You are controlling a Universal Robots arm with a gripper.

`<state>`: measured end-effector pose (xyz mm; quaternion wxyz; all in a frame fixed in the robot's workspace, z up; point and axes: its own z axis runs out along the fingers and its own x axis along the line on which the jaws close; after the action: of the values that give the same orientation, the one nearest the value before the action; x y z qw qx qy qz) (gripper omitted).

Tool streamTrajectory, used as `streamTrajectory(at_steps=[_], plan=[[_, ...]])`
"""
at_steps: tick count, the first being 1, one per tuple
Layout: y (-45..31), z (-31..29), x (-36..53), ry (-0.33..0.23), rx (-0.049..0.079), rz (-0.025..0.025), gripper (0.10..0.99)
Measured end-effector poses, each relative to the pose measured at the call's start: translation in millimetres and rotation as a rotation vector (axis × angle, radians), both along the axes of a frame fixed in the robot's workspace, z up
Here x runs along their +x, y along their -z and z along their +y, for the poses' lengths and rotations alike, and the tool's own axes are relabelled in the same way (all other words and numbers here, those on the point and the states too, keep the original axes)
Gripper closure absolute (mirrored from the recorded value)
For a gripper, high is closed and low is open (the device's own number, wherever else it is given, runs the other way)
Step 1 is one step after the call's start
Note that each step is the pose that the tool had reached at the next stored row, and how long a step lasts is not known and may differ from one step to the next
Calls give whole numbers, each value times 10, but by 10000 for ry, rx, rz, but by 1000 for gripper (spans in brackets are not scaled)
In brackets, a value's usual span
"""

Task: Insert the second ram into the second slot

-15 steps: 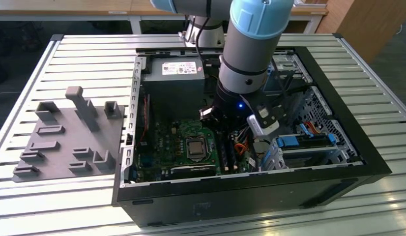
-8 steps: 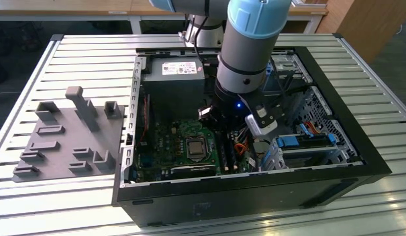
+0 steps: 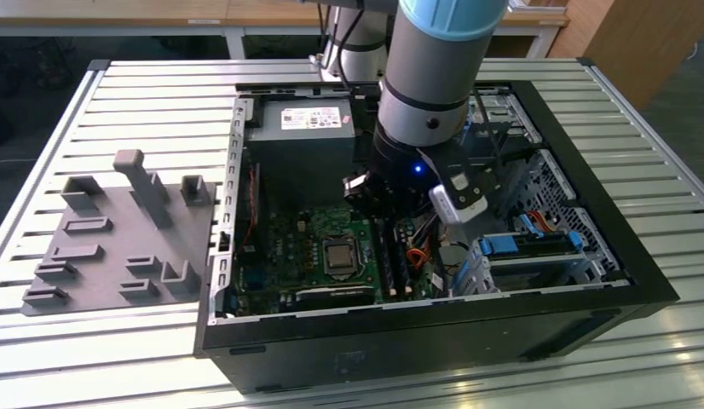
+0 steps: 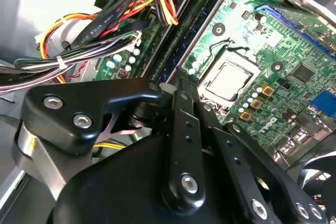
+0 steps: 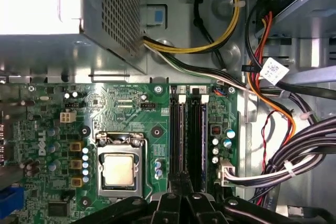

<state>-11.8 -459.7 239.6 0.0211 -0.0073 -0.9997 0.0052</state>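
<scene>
My gripper [image 3: 383,218] reaches down into the open computer case [image 3: 420,328], over the motherboard. In both wrist views its black fingers [image 5: 181,178] [image 4: 177,80] are closed together at the end of the two long memory slots. A thin bluish stick, the second ram [image 4: 196,24] [image 5: 177,135], lies along the slot nearer the processor, running straight out from the fingertips. The neighbouring slot [image 5: 195,135] [image 4: 179,24] lies parallel beside it. How deep the ram sits in its slot I cannot tell.
The processor socket [image 5: 119,169] [image 3: 335,254] lies beside the slots. The power supply [image 3: 301,128] is at the case's far end. Bundled cables [image 5: 273,145] [image 4: 100,30] crowd the slots' other side. A grey fixture plate [image 3: 113,239] lies at the exterior view's left.
</scene>
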Motion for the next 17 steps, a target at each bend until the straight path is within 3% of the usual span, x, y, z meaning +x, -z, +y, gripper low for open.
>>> streamTrajectory(at_steps=[17], plan=[[-86, 0, -1, 0, 3, -1, 980]])
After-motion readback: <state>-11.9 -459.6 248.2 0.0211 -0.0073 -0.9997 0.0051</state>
